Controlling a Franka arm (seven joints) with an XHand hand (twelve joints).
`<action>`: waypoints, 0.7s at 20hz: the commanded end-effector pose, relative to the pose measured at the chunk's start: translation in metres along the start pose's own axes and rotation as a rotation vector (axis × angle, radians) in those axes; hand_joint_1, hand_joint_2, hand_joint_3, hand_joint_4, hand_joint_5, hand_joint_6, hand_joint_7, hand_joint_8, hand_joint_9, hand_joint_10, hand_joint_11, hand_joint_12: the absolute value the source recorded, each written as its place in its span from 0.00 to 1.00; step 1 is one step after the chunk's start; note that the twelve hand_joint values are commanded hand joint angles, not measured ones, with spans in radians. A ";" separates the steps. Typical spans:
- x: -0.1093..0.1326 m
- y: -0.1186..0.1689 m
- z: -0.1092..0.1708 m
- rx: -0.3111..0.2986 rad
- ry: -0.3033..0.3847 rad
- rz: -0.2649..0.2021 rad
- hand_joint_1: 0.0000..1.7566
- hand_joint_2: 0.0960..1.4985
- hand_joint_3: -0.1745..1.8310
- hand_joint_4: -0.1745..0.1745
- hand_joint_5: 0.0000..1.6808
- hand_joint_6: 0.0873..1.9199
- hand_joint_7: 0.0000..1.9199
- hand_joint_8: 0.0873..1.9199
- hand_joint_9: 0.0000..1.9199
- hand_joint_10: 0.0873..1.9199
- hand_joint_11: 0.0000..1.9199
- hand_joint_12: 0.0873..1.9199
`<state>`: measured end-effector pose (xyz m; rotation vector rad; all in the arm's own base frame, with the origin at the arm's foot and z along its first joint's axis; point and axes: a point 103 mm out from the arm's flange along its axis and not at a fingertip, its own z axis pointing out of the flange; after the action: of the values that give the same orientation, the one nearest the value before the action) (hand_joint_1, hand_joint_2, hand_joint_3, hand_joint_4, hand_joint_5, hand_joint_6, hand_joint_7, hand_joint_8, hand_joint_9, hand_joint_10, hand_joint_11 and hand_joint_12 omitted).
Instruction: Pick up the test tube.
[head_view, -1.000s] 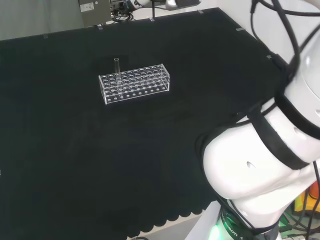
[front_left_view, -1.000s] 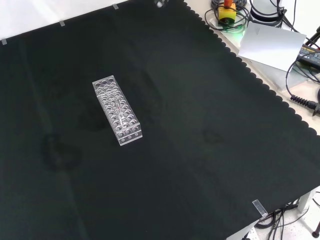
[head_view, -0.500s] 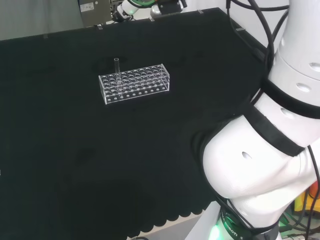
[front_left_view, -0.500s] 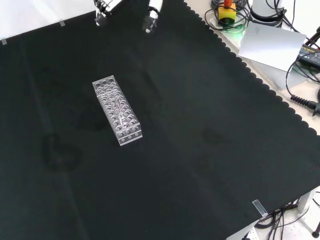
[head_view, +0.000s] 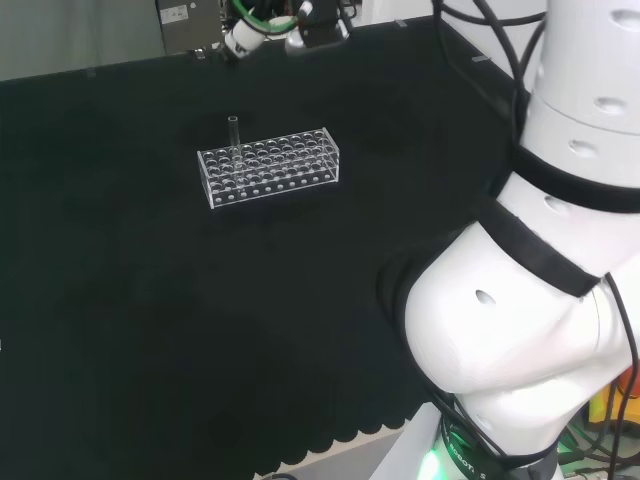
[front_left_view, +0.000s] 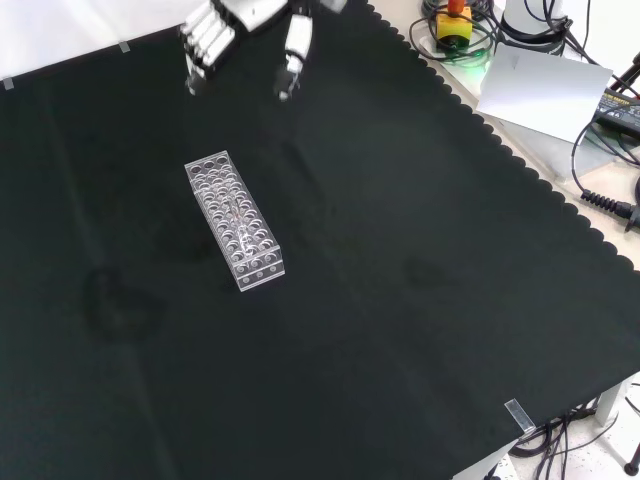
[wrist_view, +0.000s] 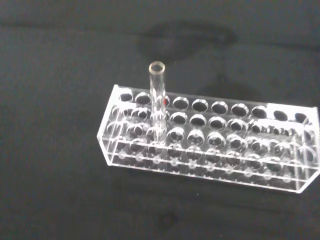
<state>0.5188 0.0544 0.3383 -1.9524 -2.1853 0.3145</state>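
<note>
I have the hand (front_left_view: 245, 25) at the far edge of the cloth (front_left_view: 420, 300), hanging above it with fingers (front_left_view: 205, 45) straight and spread apart from the thumb (front_left_view: 293, 48), holding nothing. In the front view it sits above the rack (front_left_view: 236, 220), clear of the rack's far end and well apart from it; in the head view I see the hand up from the rack, past its far long side.

The tube (wrist_view: 158, 100) stands upright in the rack, in a hole near one end, toward the back rows as the wrist view shows it. In the head view that is the rack's left end, and the tube's open mouth pokes above the rack's top. Every other hole looks empty to me.

What matters for my next move: the tube's long axis is vertical and only its upper part is free of the rack, so I judge I must bring the hand down toward the rack, close on that exposed neck, and lift straight up
</note>
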 end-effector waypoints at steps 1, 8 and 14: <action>0.007 0.039 0.030 0.034 -0.042 0.000 0.32 0.62 0.15 0.24 0.20 0.00 0.20 0.42 0.19 0.44 0.08 0.80; 0.009 0.059 0.044 0.076 -0.101 -0.015 0.34 0.61 0.16 0.19 0.25 0.00 0.26 0.42 0.28 0.41 0.15 0.76; 0.014 0.075 0.062 0.131 -0.147 -0.027 0.35 0.61 0.17 0.15 0.29 0.00 0.31 0.43 0.33 0.39 0.18 0.74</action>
<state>0.5650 0.0713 0.2744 -1.9064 -2.2095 0.4909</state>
